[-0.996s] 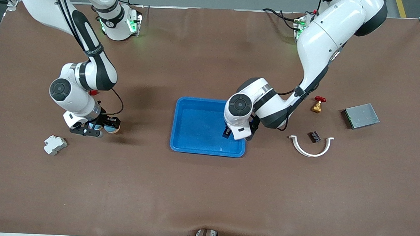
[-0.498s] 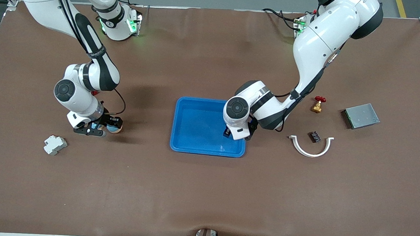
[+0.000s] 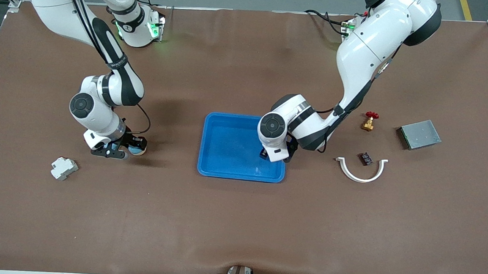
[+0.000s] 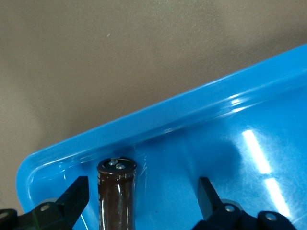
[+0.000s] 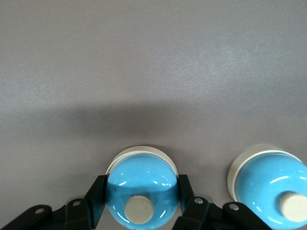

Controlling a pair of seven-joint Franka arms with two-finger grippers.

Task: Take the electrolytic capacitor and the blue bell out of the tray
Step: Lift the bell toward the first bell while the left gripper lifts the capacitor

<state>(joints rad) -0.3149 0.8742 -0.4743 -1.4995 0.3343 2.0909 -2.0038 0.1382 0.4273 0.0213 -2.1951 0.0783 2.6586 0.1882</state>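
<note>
Front view: left wrist is covering the left gripper (image 3: 275, 155) and most of the capacitor (image 3: 263, 154) in the tray (image 3: 241, 174); only a dark sliver is showing. Right arm is hiding a red item (image 3: 109, 108); too little visible to identify. Left wrist view: frame edge is cutting off the capacitor's lower body and both fingers (image 4: 74, 194). Right wrist view: a second bell (image 5: 271, 184) is running out of frame; the gripped bell (image 5: 141, 184) is cropped at the base.
</note>
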